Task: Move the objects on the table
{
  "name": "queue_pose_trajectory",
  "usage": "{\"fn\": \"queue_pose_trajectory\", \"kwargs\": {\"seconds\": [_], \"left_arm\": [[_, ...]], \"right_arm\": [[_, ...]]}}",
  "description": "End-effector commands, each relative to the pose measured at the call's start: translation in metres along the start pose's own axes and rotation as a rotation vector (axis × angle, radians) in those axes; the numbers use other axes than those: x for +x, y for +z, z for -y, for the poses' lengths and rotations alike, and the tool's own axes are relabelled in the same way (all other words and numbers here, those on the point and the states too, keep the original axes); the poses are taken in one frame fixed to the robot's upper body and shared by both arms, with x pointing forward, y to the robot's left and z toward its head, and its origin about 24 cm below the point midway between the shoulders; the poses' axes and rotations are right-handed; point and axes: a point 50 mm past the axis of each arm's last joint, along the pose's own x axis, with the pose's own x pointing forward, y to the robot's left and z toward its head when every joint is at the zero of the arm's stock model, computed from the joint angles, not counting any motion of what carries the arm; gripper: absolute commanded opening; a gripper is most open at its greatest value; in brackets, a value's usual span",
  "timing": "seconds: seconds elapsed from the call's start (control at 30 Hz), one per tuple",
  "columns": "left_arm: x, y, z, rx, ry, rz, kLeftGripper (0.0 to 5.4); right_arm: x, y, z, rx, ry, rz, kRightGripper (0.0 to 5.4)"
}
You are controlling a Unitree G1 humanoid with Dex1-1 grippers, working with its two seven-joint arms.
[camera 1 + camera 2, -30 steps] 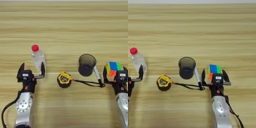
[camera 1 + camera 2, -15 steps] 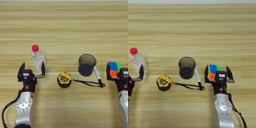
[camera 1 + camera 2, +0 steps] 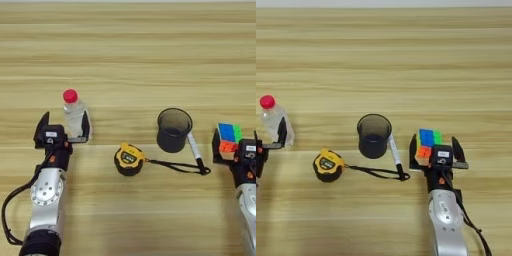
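Five objects logged on table (image 3: 128, 50), none displaced. Right gripper (image 3: 435, 146) shifted slightly rightward, fingers spread, puzzle cube (image 3: 427, 140) between them at front right (grasp judged pending). Left gripper (image 3: 66, 125) moved forward, spread around bottle (image 3: 74, 112). Cup (image 3: 174, 130), tape measure (image 3: 129, 159), pen (image 3: 194, 150) untouched, centre.

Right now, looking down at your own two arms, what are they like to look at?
Both are silver-grey metal forearms with round joint housings. Each ends in a black boxy pincer with two black fingers, an orange mark and small white labels: the left pincer and the right pincer. A black cable loops beside the left arm, another trails off the right.
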Motion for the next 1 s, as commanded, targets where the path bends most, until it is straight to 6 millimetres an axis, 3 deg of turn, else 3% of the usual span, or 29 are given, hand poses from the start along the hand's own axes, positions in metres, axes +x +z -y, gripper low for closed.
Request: {"fn": "queue_pose_trajectory", "kwargs": {"seconds": [0.03, 0.57, 1.0], "left_arm": [[0.007, 0.001, 0.001, 0.018, -0.031, -0.011, 5.40], [0.022, 0.004, 0.011, 0.015, -0.088, 0.003, 5.40], [0.032, -0.010, 0.013, -0.009, -0.099, -0.066, 5.40]], "right_arm": [[0.002, 0.000, -0.001, 0.013, -0.006, 0.008, 5.38], [0.003, -0.004, 0.002, 0.008, -0.022, -0.009, 5.38], [0.002, -0.004, 0.000, 0.011, -0.025, -0.008, 5.38]]}}
